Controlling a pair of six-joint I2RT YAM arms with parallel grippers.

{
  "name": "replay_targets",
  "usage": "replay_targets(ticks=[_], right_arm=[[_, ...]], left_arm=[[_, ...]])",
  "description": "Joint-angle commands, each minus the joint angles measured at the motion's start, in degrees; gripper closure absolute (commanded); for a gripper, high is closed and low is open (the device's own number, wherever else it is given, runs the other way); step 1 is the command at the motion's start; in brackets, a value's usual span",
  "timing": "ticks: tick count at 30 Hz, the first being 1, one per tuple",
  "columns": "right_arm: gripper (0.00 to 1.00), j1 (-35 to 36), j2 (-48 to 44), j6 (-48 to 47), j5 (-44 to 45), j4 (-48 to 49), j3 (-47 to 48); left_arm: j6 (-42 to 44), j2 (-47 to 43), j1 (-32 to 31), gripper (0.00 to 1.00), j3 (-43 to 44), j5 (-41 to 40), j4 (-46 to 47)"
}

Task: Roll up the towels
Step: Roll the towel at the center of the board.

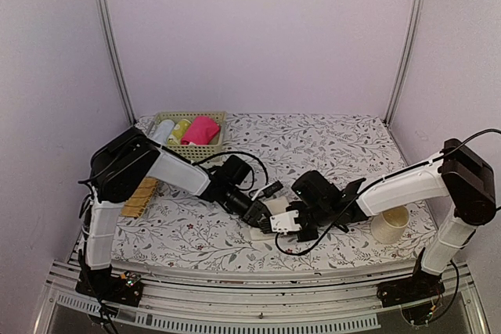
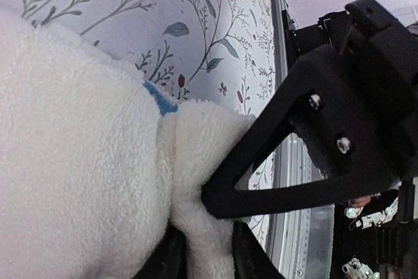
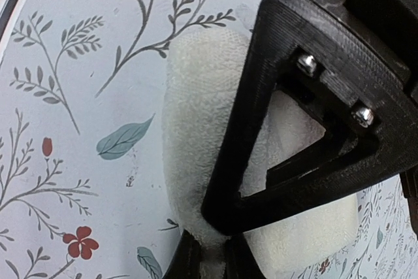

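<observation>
The step in hand looks like rolling the cream towel (image 2: 78, 174). To do it well, both arms should turn the cloth over together, with the two ends level and the cloth low against the worktop (image 1: 329, 146), so the roll comes out tight and straight, not cone-shaped. A gentle pull outward along the roll should take out slack. The two sets of jaws stand very close to each other, so any turning has to leave room between them. The towel lies at the middle of the worktop's near edge, a little toward the right, directly under both wrists. In the left wrist view a bunched fold beside its small blue tag (image 2: 160, 104) runs down between the left jaws, which are partly open around it. In the right wrist view the towel is a rounded bundle on the worktop, one end drawn into the narrow gap of the right jaws, which look closed on the cloth. The pink towel (image 1: 202, 129) sits well apart in the basket (image 1: 192, 150) at the far left corner and looks rolled already. The mug (image 1: 389, 226) stands near the right edge, clear of the work.
</observation>
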Motion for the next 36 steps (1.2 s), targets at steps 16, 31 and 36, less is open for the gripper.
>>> replay_targets(ticks=[16,31,36], right_arm=[[0.97,-3.4,6.4,9.4,-28.2,-33.0,14.9],[0.97,-14.6,26.6,5.7,-49.0,-50.1,31.4],[0.97,-15.9,29.3,5.0,-52.4,-51.9,33.4]], left_arm=[[12.9,-40.4,-7.9,0.51,-37.2,-40.2,18.6],[28.0,-39.8,-21.3,0.51,-37.6,-55.8,18.0],[33.9,-32.9,-22.7,0.49,-30.9,-57.4,17.3]])
